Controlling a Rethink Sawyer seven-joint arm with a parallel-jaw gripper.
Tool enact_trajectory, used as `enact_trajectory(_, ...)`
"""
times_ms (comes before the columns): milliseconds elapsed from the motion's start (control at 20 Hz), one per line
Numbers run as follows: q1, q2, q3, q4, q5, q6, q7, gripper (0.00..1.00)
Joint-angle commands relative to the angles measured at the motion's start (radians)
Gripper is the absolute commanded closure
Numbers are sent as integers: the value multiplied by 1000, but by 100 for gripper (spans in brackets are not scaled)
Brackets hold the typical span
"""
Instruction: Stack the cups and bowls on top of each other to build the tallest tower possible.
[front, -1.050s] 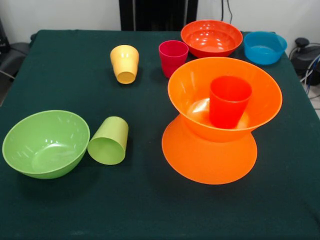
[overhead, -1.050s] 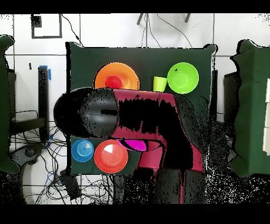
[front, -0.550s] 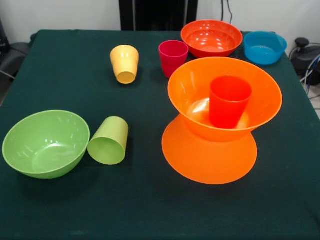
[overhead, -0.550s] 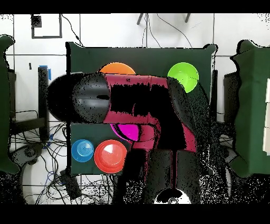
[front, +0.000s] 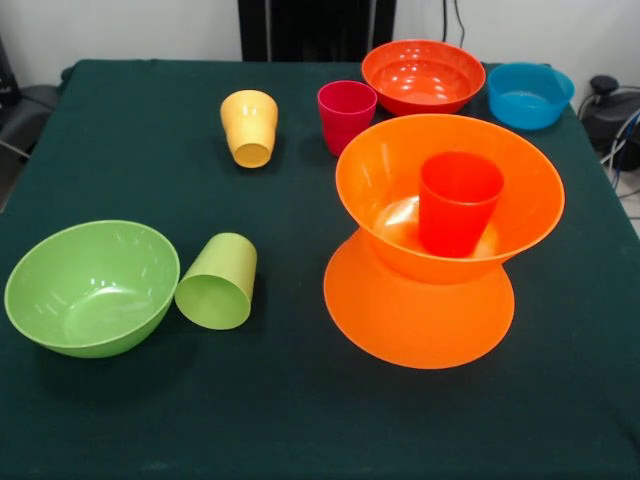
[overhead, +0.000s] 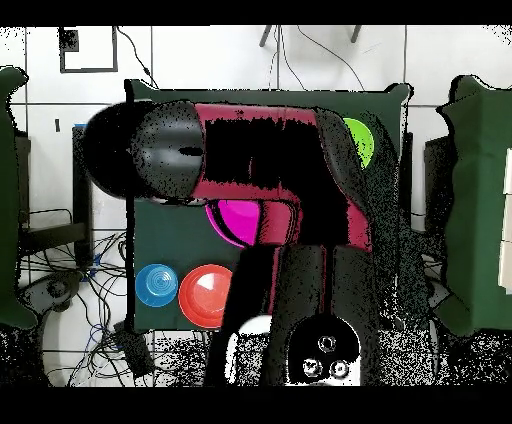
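The tower (front: 430, 250) is an upturned orange bowl (front: 418, 325) with a second orange bowl (front: 390, 190) upright on it, and a red-orange cup (front: 458, 203) stands inside that. The front view shows no gripper. In the overhead view the red and black arm (overhead: 260, 160) covers the tower. A pink bowl (overhead: 238, 220) shows under the arm, off the table and carried along. The gripper itself is hidden beneath the arm. The lime green cup (front: 218, 282) lies on its side beside the lime green bowl (front: 90, 287). Farther back are the yellow-orange cup (front: 249, 127) and magenta-red cup (front: 346, 115).
A round red-orange bowl (front: 423, 75) and a small blue bowl (front: 530, 95) sit at the far right of the dark green table (front: 300, 420). From above, the blue bowl (overhead: 157, 285) and red-orange bowl (overhead: 208, 296) lie near the robot's base. Cables run along the floor.
In the overhead view the arm has swung farther out over the table, now covering the tower, and the pink bowl has moved with it. The front view is unchanged.
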Motion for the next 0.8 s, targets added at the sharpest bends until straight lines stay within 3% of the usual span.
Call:
enact_trajectory(50,32,119,66,-106,-36,101,61,100)
enact_trajectory(800,23,205,62,-152,2,45,41,100)
